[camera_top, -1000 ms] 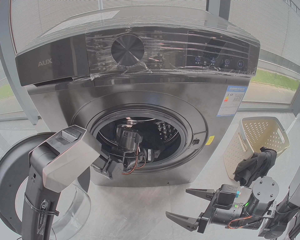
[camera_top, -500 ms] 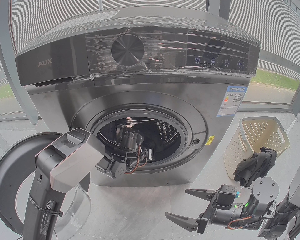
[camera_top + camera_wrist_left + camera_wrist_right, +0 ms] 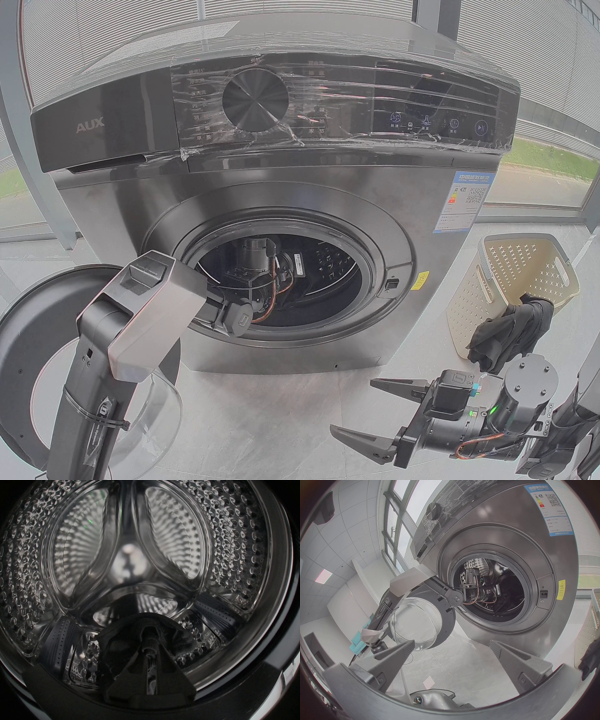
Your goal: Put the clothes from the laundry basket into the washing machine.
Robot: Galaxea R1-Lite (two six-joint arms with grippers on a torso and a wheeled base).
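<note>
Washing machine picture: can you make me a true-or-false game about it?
The door of the washing machine is shut. False: it hangs open.
The left tool is inside the drum, shut on a dark garment. True.
The basket is blue. False: it is beige.
A black cloth hangs over the basket's rim. True.
The right tool holds a sock. False: it is open and empty.
</note>
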